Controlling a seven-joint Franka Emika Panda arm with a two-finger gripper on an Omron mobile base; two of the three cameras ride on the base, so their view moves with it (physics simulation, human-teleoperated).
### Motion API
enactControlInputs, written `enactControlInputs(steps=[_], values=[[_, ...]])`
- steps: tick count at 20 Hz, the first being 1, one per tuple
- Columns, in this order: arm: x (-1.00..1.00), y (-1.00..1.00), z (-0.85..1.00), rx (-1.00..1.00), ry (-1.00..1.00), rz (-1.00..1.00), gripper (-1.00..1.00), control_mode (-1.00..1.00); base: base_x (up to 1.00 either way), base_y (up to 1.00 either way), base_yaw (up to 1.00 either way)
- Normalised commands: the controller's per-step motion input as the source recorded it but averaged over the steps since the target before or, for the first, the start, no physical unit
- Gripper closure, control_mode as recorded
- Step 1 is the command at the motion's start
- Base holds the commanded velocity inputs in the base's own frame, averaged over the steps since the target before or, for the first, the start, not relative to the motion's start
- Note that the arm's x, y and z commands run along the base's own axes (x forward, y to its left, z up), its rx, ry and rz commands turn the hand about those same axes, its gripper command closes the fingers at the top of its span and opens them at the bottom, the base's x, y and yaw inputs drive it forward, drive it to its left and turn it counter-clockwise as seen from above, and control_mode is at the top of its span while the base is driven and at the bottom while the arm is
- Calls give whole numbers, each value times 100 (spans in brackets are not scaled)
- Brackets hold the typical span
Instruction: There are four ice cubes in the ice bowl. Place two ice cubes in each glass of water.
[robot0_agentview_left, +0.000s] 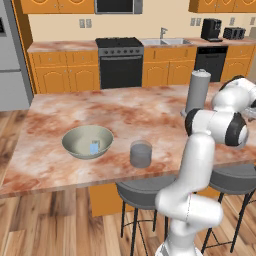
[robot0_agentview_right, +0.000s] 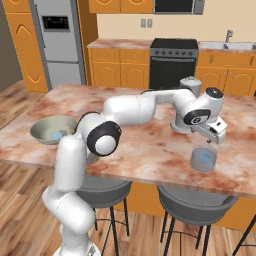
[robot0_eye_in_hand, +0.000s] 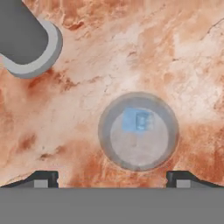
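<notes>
We look straight down past the gripper (robot0_eye_in_hand: 112, 179), jaws spread wide and holding nothing, poised above one glass of water (robot0_eye_in_hand: 138, 131) near the counter's (robot0_agentview_right: 150, 150) front edge. Pale blue ice cubes (robot0_eye_in_hand: 136, 120) sit in that water, though we cannot count them. Further left stands the second glass (robot0_agentview_left: 141, 153), just beside the ice bowl (robot0_agentview_left: 75, 140), where we see blue ice (robot0_agentview_left: 94, 147) inside. Beyond, the tall grey cylinder (robot0_agentview_left: 198, 91) stands upright on the counter.

base views flank counter (robot0_agentview_left: 60, 107), hand view overhead
</notes>
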Motion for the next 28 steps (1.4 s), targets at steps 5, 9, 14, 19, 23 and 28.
enactControlInputs(steps=[5, 9, 14, 19, 23, 28], values=[[-99, 99, 52, 0, -54, 2, -100, -100, 0, 0, 0], [-89, 100, 64, -1, -47, 2, -100, -100, 0, 0, 0], [-30, 100, 77, -9, -23, 10, -100, -100, 0, 0, 0], [-2, 84, 82, -21, -1, 25, -100, -100, 0, 0, 0], [0, 83, 71, -29, 3, 32, -100, -100, 0, 0, 0], [-10, 93, 44, -35, 22, 36, -100, -100, 0, 0, 0]])
